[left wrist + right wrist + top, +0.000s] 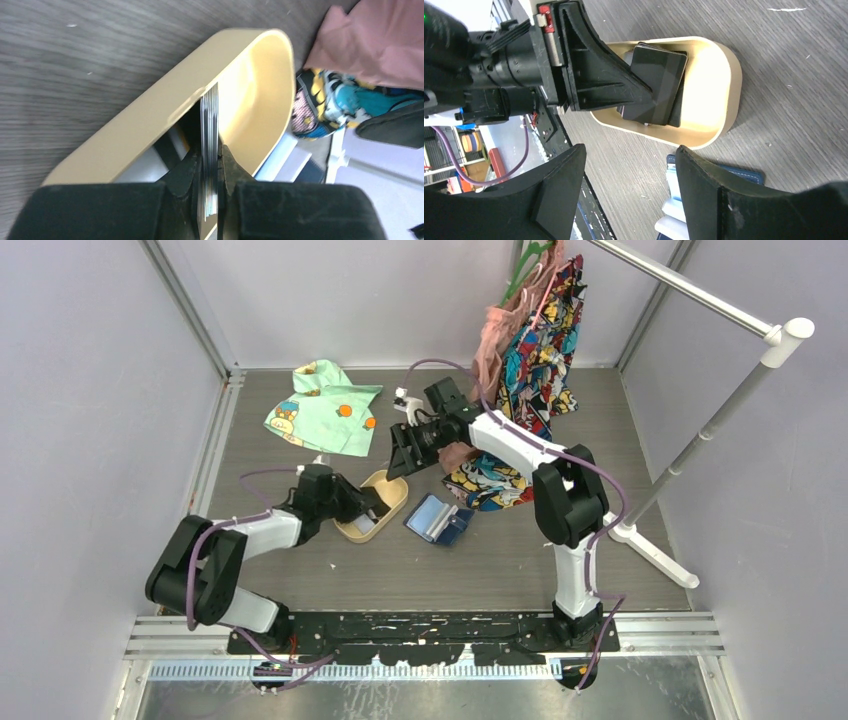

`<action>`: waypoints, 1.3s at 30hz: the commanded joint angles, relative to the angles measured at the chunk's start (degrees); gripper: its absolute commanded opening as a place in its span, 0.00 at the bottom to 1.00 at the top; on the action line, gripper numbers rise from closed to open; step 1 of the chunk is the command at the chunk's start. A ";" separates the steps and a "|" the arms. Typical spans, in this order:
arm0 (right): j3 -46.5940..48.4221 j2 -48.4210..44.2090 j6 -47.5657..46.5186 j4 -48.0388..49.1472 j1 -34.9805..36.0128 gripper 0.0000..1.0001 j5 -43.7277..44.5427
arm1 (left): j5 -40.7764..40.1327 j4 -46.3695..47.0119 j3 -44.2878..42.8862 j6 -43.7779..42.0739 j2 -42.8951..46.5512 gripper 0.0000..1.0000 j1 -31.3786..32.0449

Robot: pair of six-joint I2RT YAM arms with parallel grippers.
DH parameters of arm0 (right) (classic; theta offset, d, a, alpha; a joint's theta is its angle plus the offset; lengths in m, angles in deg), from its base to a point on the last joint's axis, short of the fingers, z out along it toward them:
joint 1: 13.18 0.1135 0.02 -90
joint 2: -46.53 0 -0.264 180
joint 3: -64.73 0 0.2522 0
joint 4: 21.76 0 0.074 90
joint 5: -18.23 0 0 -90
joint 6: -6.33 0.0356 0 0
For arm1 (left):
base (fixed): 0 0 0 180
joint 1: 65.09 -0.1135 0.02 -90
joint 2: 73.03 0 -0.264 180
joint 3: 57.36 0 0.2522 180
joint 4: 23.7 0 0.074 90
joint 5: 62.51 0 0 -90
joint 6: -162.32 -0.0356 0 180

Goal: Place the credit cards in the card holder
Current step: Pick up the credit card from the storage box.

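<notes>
The left claw (210,167) is pinched nearly closed on the credit cards (210,115). It holds a whole stack edge-on between its pads, standing inside the tan tray (150,117) just ahead of it. The cards look thin, stiff and slick, so squeezing the flat faces near mid-stack should stop them fanning or slipping. The right claw (631,185) hangs wide open and empty, and the card holder (729,174) lies on the desk (799,50) close by its fingers.
</notes>
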 commanded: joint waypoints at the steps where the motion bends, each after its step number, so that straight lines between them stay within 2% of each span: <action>1: -1.63 -4.29 0.64 4.28 -0.16 0.71 -2.66 | 12.19 -8.70 -2.44 -11.48 0.56 0.00 -4.29; 4: -2.51 -4.62 0.76 4.79 -0.07 0.71 -2.79 | 18.27 -15.10 -6.49 -19.41 -2.32 0.00 -6.65; 6: -3.06 -4.84 0.76 5.07 0.01 0.71 -2.69 | 20.42 -16.12 -7.97 -20.73 -3.87 0.01 -7.71; 8: -3.67 -5.12 0.70 5.35 0.18 0.71 -2.47 | 20.00 -15.83 -8.35 -19.46 -4.15 0.03 -7.82; 13: -4.73 -5.23 0.67 5.98 0.72 0.71 -2.27 | 16.81 -12.35 -7.69 -12.90 -3.70 0.20 -7.80; 19: -4.52 -4.38 1.18 6.32 0.82 0.71 -2.52 | 16.17 -7.60 -5.72 -7.76 -3.32 0.29 -7.65; 39: -4.74 -4.21 0.99 6.45 0.83 0.71 -2.48 | 14.31 -8.00 -2.98 -4.01 2.21 0.27 -7.58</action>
